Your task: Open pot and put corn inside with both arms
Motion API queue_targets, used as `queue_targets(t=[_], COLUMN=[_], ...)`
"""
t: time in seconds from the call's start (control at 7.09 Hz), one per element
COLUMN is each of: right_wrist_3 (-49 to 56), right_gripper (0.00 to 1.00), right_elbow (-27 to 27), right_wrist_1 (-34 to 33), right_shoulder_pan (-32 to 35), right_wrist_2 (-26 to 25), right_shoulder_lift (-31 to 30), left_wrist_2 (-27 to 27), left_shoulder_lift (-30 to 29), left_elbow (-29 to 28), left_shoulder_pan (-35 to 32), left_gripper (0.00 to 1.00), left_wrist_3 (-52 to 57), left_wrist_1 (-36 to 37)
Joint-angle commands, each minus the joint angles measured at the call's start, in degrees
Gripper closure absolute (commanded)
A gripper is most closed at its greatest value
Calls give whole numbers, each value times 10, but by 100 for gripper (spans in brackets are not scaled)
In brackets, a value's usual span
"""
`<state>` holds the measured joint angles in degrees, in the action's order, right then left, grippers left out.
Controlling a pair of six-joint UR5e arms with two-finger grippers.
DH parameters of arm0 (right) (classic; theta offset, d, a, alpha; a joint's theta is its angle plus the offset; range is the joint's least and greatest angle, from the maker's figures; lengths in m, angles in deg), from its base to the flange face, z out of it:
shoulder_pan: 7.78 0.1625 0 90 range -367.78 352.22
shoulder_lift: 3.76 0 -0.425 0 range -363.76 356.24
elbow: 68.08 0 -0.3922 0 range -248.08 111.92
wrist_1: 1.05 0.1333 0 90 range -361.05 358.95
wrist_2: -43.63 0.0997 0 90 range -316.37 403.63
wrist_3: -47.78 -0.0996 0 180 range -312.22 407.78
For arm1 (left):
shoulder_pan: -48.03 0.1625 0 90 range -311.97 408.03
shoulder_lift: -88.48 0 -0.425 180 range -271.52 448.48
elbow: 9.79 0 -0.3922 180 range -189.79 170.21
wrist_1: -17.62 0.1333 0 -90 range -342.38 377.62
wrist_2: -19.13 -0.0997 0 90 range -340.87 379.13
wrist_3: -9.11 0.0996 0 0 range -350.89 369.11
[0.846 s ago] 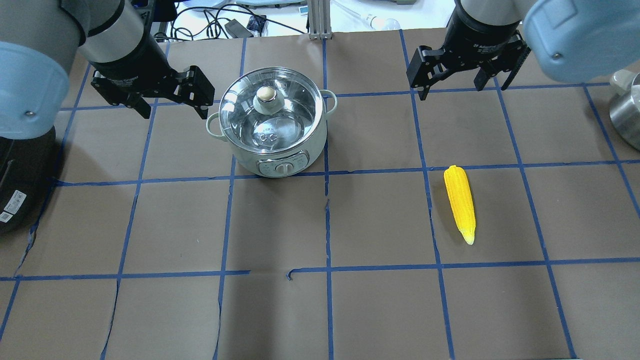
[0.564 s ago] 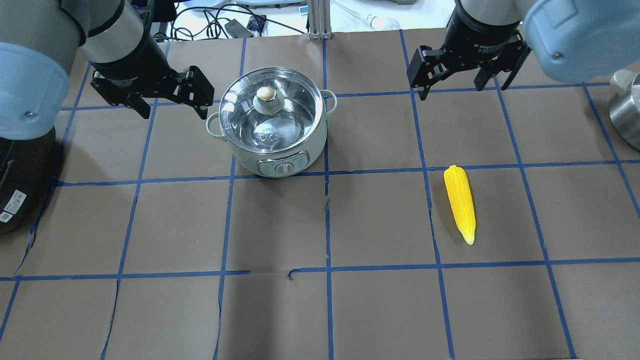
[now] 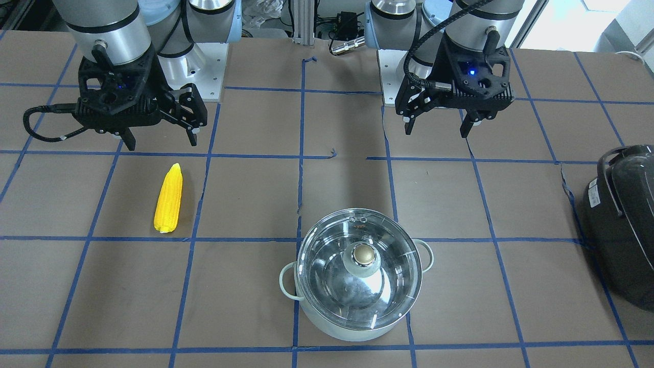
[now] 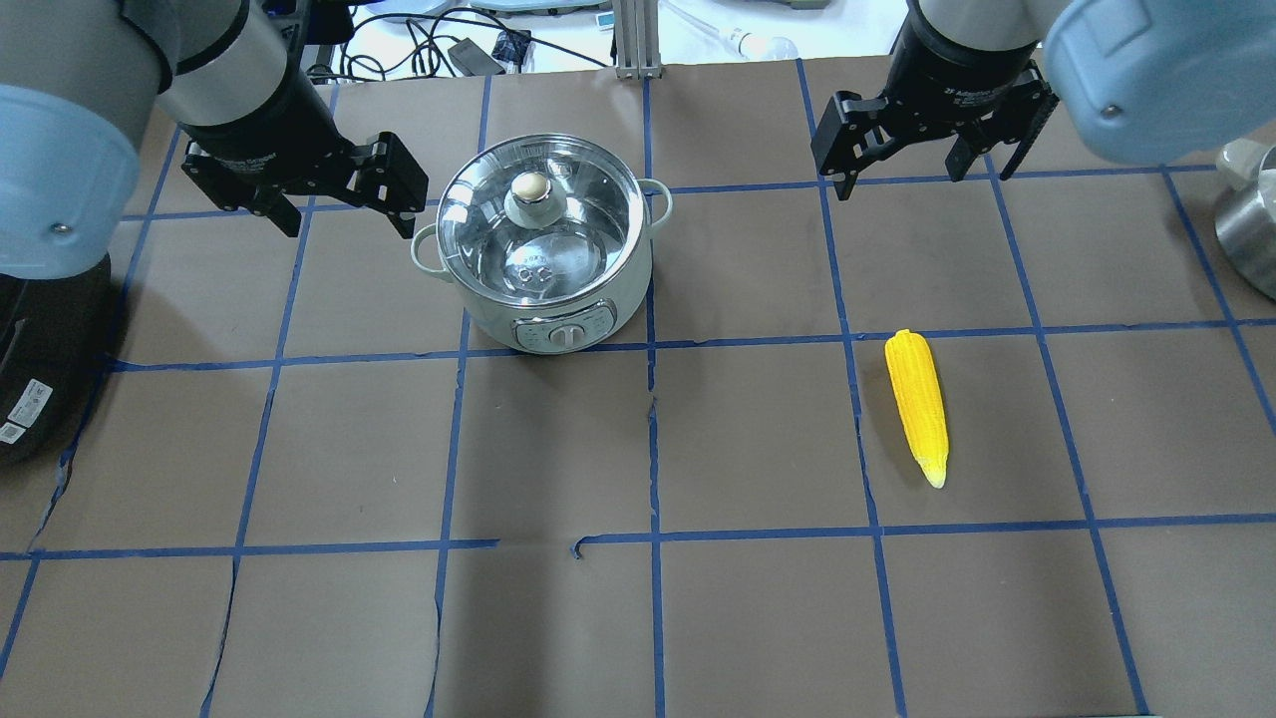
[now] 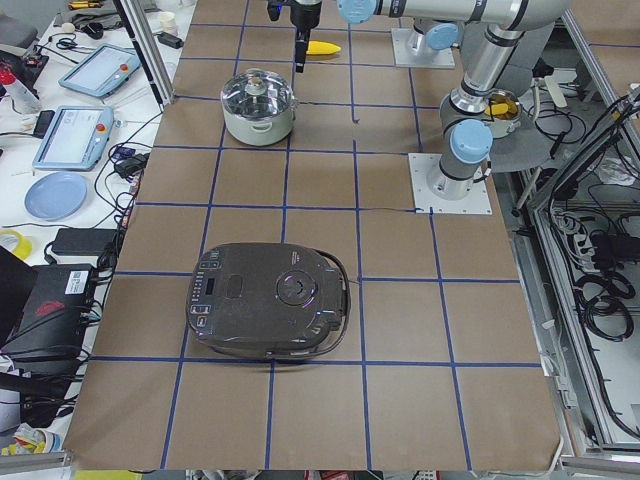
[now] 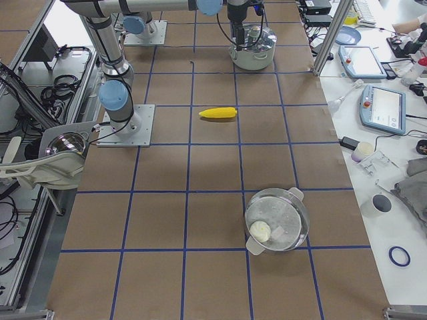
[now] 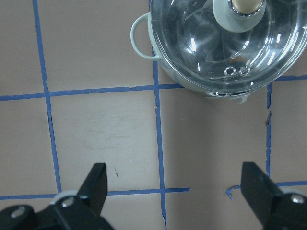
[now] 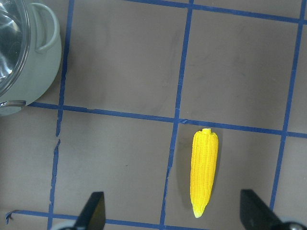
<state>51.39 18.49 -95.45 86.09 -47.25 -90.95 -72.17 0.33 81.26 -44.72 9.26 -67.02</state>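
The pot [image 4: 488, 321] stands at the table's back left with its glass lid and knob [image 4: 530, 193] on; it also shows in the front view [image 3: 352, 331] and the left wrist view [image 7: 192, 79]. The corn [image 4: 917, 404] lies flat on the right, its tip toward the table's front, and shows in the right wrist view [image 8: 204, 170] and the front view [image 3: 169, 199]. My left gripper [image 4: 349, 219] hangs open and empty just left of the pot. My right gripper [image 4: 922, 175] hangs open and empty behind the corn, well above it.
A dark grey rounded appliance [image 4: 40, 349] sits at the table's left edge. A steel vessel [image 4: 1251, 229] stands at the right edge. Blue tape lines grid the brown table cover.
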Motion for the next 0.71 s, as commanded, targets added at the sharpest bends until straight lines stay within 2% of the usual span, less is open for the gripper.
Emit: queue_targets(t=[0.0, 0.56], right_wrist_3=[0, -6], right_gripper=[0, 0], right_elbow=[0, 1], right_wrist_1=[0, 4], right_shoulder_pan=[0, -1], right_wrist_2=[0, -3], right_shoulder_lift=[0, 0], left_wrist_2=[1, 1], left_shoulder_lift=[0, 0], left_elbow=[0, 0], left_shoulder_pan=[-1, -1], left_gripper=[0, 0], left_wrist_3=[-1, 1], left_wrist_1=[0, 0])
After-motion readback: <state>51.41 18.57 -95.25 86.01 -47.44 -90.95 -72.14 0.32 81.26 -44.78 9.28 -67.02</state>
